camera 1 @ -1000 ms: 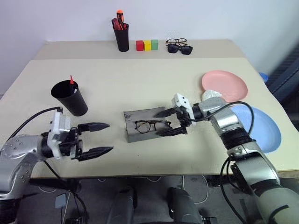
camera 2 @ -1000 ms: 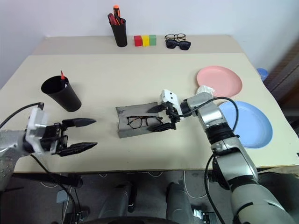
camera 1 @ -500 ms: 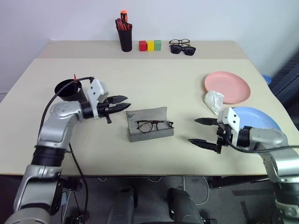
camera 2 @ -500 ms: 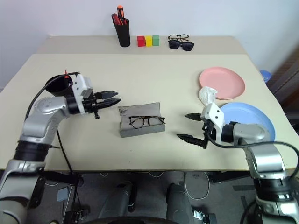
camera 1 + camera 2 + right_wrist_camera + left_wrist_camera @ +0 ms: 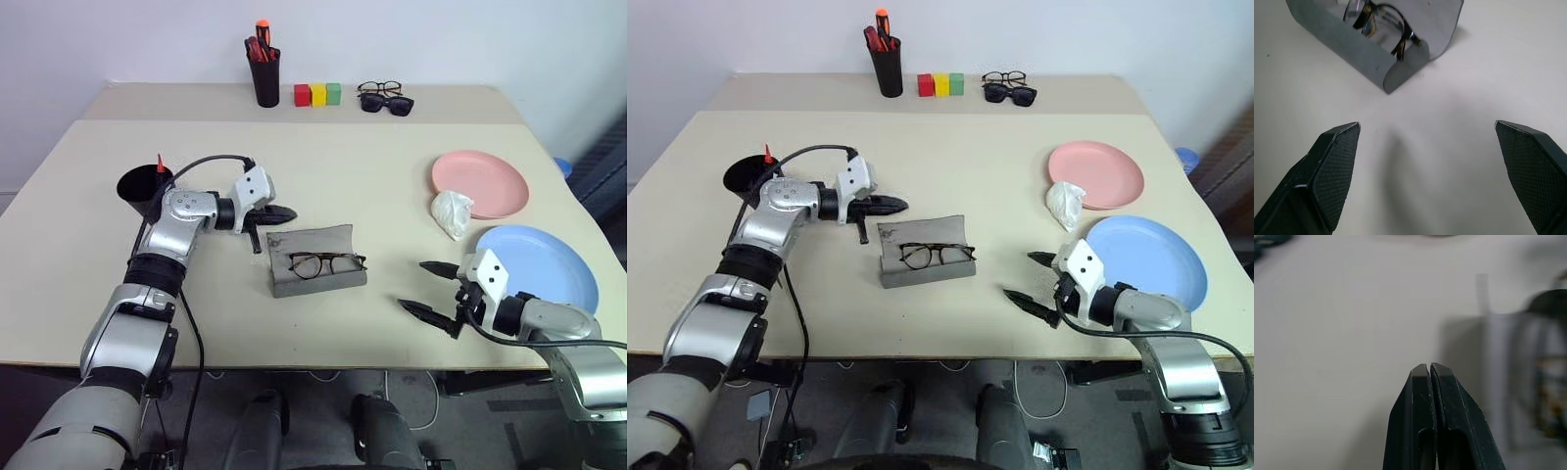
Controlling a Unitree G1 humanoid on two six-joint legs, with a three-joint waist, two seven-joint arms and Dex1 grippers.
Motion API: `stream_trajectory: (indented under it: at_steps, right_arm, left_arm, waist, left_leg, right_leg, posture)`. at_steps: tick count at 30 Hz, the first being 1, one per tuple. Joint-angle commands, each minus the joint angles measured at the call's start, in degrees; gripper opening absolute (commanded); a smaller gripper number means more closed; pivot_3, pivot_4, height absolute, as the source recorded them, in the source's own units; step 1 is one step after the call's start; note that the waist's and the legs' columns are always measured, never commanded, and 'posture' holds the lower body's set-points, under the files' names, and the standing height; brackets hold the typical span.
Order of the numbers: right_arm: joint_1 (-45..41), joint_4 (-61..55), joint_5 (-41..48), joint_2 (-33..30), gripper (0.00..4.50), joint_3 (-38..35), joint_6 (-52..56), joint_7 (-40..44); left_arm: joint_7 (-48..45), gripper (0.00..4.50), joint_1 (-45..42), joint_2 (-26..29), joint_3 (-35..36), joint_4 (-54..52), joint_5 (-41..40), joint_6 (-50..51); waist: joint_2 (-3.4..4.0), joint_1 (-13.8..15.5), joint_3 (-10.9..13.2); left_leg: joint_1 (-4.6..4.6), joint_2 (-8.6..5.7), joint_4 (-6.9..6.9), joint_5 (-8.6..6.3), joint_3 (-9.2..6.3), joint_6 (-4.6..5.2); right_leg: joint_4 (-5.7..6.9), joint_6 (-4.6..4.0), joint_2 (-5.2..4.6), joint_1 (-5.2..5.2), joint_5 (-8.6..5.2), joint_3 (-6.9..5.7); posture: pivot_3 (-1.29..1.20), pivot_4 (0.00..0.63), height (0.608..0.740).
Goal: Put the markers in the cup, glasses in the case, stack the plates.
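- Since a second ago, the left claw (image 5: 282, 213) has swung from the near left edge of the surface (image 5: 323, 166) up to the far left corner of the case (image 5: 315, 259), and its fingers have come together.
- Over the same second the right claw (image 5: 429, 288) has drawn back from the case toward the near right edge, leaving the glasses (image 5: 326, 263) inside.
- Left claw now: fingers pressed shut on nothing, pointing toward the robot's right, tips just beside the upright lid of the case; contact cannot be told.
- Right claw now: spread wide and empty, hovering low, well apart from the case and aimed toward it; the right wrist view shows the case (image 5: 1381, 44) with the glasses beyond its two fingertips.
- Case: grey, open, near the middle of the surface, with the thin black glasses lying in its lower half.
- Cup (image 5: 143, 189): stands behind the left arm at the left side, with a red marker tip (image 5: 160, 163) sticking up out of it.
- Pink plate (image 5: 479, 182) lies at the far right, the blue plate (image 5: 539, 264) nearer and just beyond the right claw; the two are not stacked.
- A crumpled white wad (image 5: 452, 212) sits between the plates, touching the pink one's rim.
- Along the far edge stand a pen holder (image 5: 265, 76), three coloured blocks (image 5: 316, 94) and two other pairs of spectacles (image 5: 382, 97).
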Motion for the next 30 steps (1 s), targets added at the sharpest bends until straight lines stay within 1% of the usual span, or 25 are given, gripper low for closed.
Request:
stream_trajectory:
  at_steps: [1, 3, 7, 9, 11, 17, 23, 27, 30]
  right_arm:
    - [0.79, -0.13, 0.65, 0.26, 4.5, -0.57, -2.91, -0.37]
    - [1.24, 0.89, 0.59, 0.43, 4.5, -0.59, -4.06, -0.27]
    - [1.31, 2.78, 0.87, 0.62, 4.5, -0.35, -5.94, 0.03]
    - [0.9, 3.32, 1.04, 0.63, 4.5, -0.09, -6.39, 0.12]
    - [0.52, 3.62, 1.04, 0.59, 4.5, 0.23, -6.6, 0.17]
    - [0.03, 2.63, 1.73, 0.11, 4.5, 0.46, -5.68, 0.01]
    - [1.31, -1.01, 3.2, -0.52, 4.5, -0.9, -3.77, -1.06]
    - [4.68, -5.99, 5.74, -1.49, 4.5, -3.47, -2.21, -0.98]
    - [7.39, -8.87, 7.45, -2.17, 4.5, -5.75, -1.85, -0.73]
  left_arm:
    - [-7.78, 0.03, 1.34, 1.43, 0.28, -7.52, -3.98, 6.07]
    - [-11.05, 0.03, 3.51, 2.72, 0.0, -11.38, -5.04, 8.68]
    - [-14.48, 0.03, 6.96, 4.7, -0.2, -17.6, -6.83, 13.96]
    - [-14.0, 0.03, 7.95, 4.89, 0.11, -19.51, -7.06, 14.98]
    - [-11.58, 0.03, 7.99, 4.26, 1.05, -19.58, -6.67, 14.61]
    - [-0.29, 0.03, 4.76, 1.44, 2.32, -13.82, -2.76, 9.79]
    - [10.1, 0.03, 2.14, -1.37, 0.8, -8.92, 2.8, 6.7]
    - [13.54, 0.03, -0.48, -2.72, -0.64, -3.18, 6.58, 4.04]
    - [13.99, 0.03, -2.29, -3.49, -1.31, 1.02, 7.85, 1.94]
  waist:
    - [0.0, -0.1, 0.0]
    - [0.0, -0.2, 0.0]
    - [0.01, -0.32, 0.0]
    - [0.01, -0.26, 0.0]
    - [0.01, 0.04, 0.0]
    - [0.0, 0.13, 0.0]
    - [0.0, 0.09, 0.0]
    - [-0.01, 0.12, 0.0]
    - [-0.03, 0.15, 0.0]
  left_leg:
    - [0.0, 0.0, 0.0, 0.0, 0.0, 0.0]
    - [0.0, 0.0, -0.01, 0.0, -0.01, 0.0]
    - [0.0, 0.01, 0.0, 0.0, -0.03, 0.01]
    - [0.0, 0.01, 0.02, 0.0, -0.04, 0.01]
    - [0.0, 0.01, 0.05, 0.0, -0.05, 0.01]
    - [0.0, 0.0, 0.07, 0.0, -0.06, 0.01]
    - [0.0, -0.01, 0.06, 0.0, -0.06, 0.02]
    - [0.0, -0.01, 0.07, 0.0, -0.06, 0.02]
    - [0.0, -0.02, 0.07, 0.0, -0.06, 0.02]
  right_leg:
    - [0.0, 0.0, 0.0, 0.0, 0.0, 0.0]
    - [0.0, 0.0, 0.0, 0.0, 0.0, 0.0]
    - [0.03, -0.01, 0.0, 0.01, 0.0, 0.0]
    - [0.04, -0.01, 0.0, 0.01, 0.0, 0.0]
    - [0.03, -0.01, 0.0, 0.02, -0.01, 0.0]
    - [0.02, 0.0, 0.0, 0.04, 0.0, 0.0]
    - [0.03, 0.01, 0.0, 0.04, 0.0, 0.0]
    - [0.06, 0.03, 0.01, 0.03, 0.0, 0.0]
    - [0.03, 0.03, 0.01, 0.05, 0.0, -0.01]
  posture:
    - [0.0, 0.15, 0.74]
    - [0.0, 0.15, 0.74]
    - [0.0, 0.15, 0.74]
    - [0.0, 0.15, 0.74]
    - [0.0, 0.15, 0.74]
    - [0.0, 0.15, 0.74]
    - [0.0, 0.15, 0.74]
    - [0.0, 0.15, 0.74]
    - [0.0, 0.15, 0.74]
